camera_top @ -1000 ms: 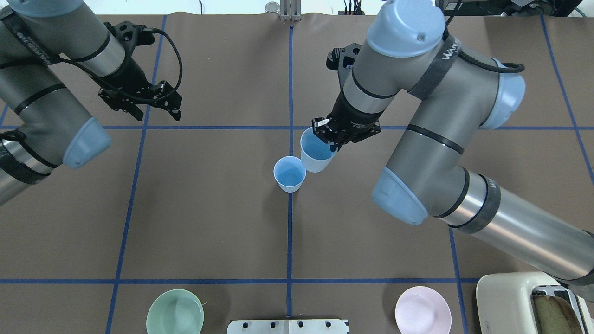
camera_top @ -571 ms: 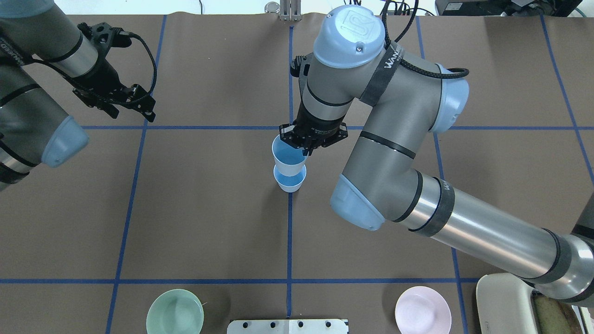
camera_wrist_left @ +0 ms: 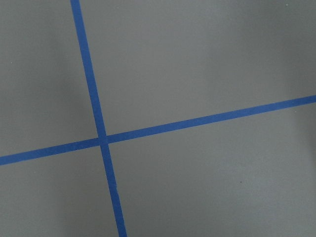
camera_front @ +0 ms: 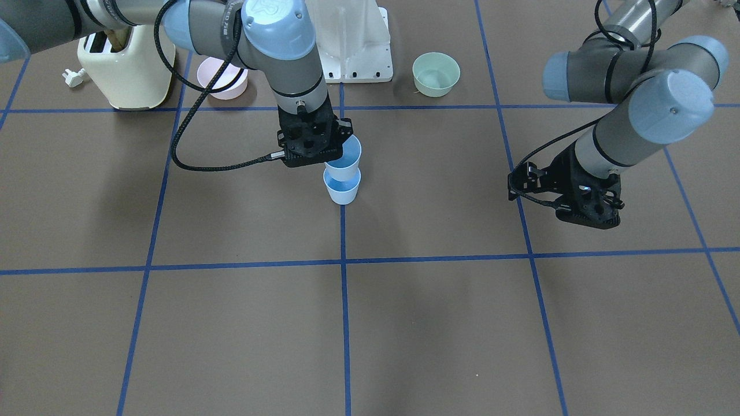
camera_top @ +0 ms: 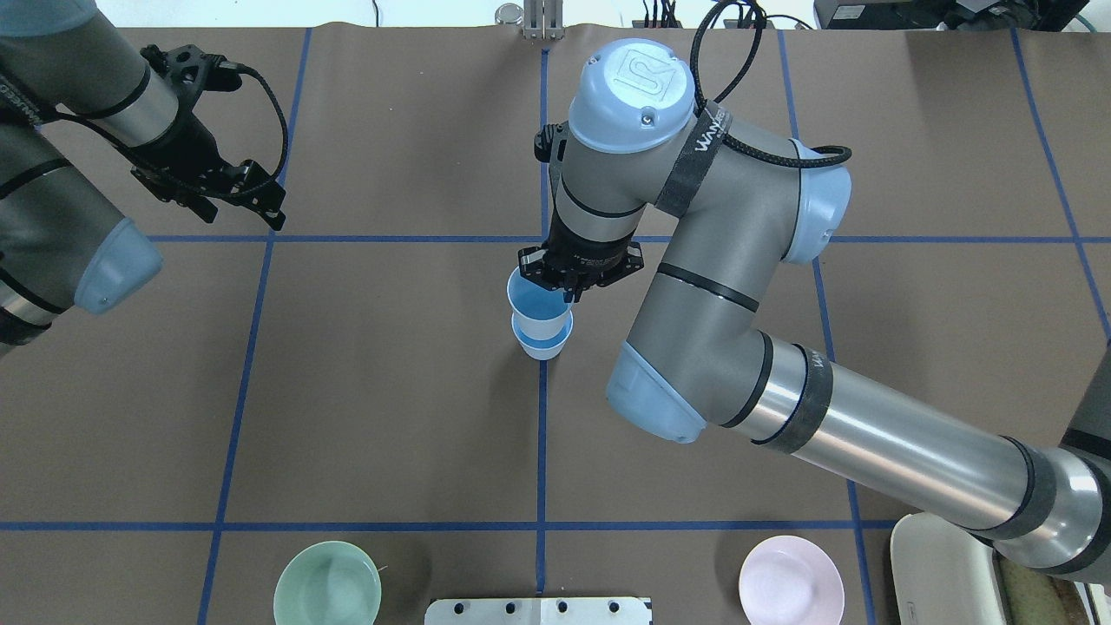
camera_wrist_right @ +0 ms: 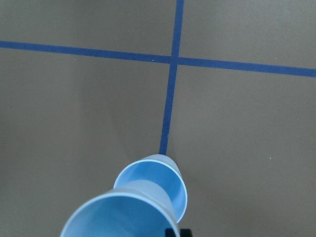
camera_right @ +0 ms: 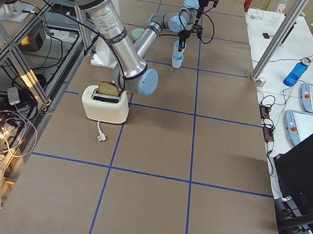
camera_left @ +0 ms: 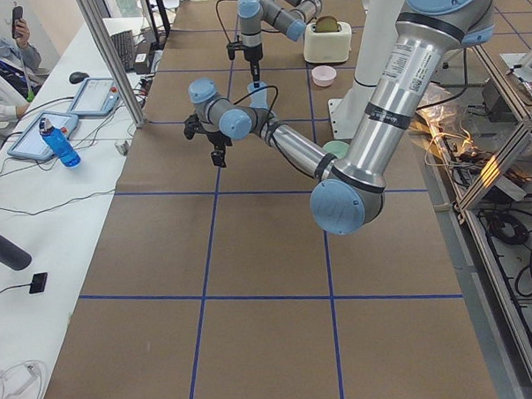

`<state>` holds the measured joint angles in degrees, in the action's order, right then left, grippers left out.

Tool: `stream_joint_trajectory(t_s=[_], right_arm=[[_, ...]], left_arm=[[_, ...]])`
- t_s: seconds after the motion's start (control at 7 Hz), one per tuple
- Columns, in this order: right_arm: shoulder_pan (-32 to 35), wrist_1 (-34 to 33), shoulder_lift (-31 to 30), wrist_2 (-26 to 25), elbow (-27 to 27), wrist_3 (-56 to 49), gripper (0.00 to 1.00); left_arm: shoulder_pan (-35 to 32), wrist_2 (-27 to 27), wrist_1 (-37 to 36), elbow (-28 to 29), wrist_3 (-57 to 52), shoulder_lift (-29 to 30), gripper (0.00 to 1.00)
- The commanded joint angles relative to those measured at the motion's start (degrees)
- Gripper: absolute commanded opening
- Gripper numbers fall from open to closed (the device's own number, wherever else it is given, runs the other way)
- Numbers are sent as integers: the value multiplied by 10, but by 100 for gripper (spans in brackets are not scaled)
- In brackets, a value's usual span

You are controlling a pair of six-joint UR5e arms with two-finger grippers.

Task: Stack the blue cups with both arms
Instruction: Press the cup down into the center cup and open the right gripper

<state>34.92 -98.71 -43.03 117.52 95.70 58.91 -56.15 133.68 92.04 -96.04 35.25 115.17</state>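
Note:
A pale-blue cup [camera_top: 542, 347] stands on the table's centre line, also in the front view [camera_front: 342, 192]. A second blue cup [camera_top: 536, 304] sits partly inside it, slightly tilted, its rim well above the lower rim [camera_front: 348, 155]. My right gripper [camera_top: 564, 282] is shut on the upper cup's rim from above. The right wrist view shows the upper cup [camera_wrist_right: 123, 212] over the lower cup [camera_wrist_right: 165, 174]. My left gripper [camera_top: 247, 204] hangs open and empty over the far left of the table [camera_front: 584, 214], well away from the cups.
A green bowl [camera_top: 327, 588] and a pink bowl [camera_top: 791, 590] sit near the robot's edge, either side of the white base plate [camera_top: 538, 610]. A cream toaster [camera_front: 124, 69] with bread stands at the robot's right. Blue tape lines grid the brown table.
My right gripper carried its cup to the left, over the standing cup, and lowered it into it. My left arm drew back further to the left.

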Motion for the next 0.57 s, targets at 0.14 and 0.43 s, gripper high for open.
stream_joint_trajectory(t_s=[0.14, 0.43], right_arm=[[-5, 45, -1, -9, -27, 3, 0], [-5, 45, -6, -7, -20, 2, 0]], left_arm=[[2, 0, 1, 1, 0, 0, 98], [2, 0, 1, 1, -1, 0, 98]])
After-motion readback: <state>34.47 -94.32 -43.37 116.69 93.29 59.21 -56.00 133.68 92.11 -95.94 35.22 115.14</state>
